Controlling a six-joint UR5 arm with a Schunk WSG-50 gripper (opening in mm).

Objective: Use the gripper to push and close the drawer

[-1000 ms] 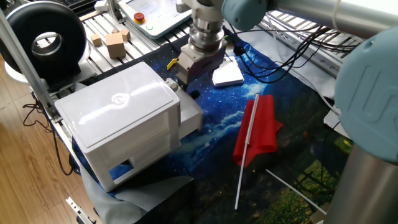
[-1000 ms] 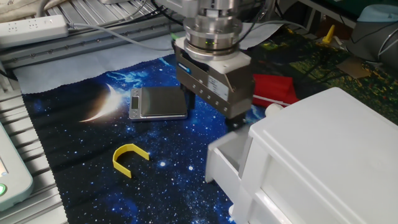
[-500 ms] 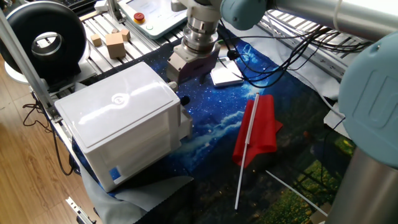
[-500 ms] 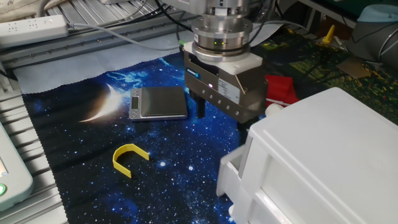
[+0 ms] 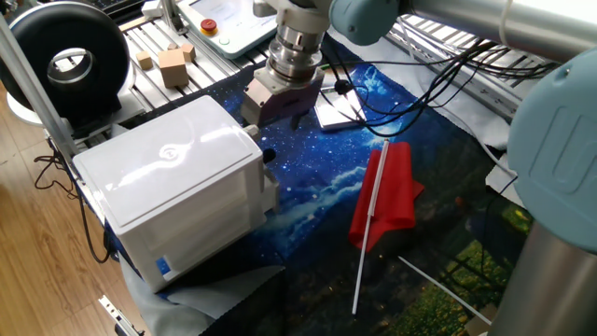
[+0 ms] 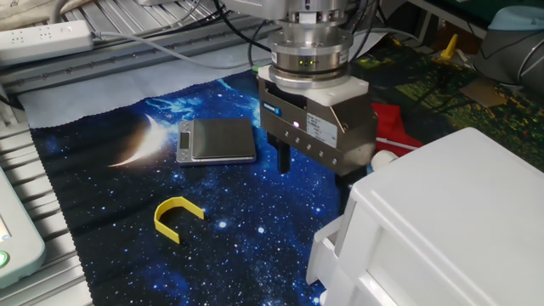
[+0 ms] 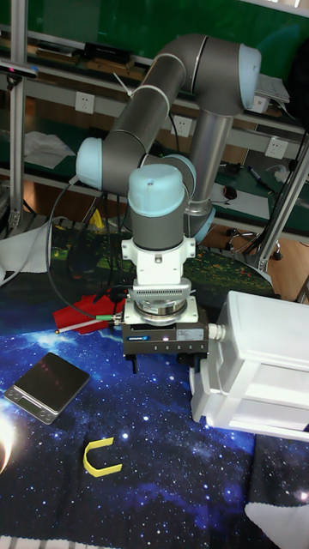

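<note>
The other fixed view shows the gripper point(image 6: 313, 174), fingers apart, against the drawer point(image 6: 325, 255); pushing on could shove the box point(image 6: 442, 229).

light: bright, even, overhead | glare: white box point(image 5: 177, 173) top | shadows: soft | focus: sharp, no blur

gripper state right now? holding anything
Grey-beige blocky gripper: open, dark fingers apart, holding nothing; it sits beside the white glossy plastic drawer.
</note>
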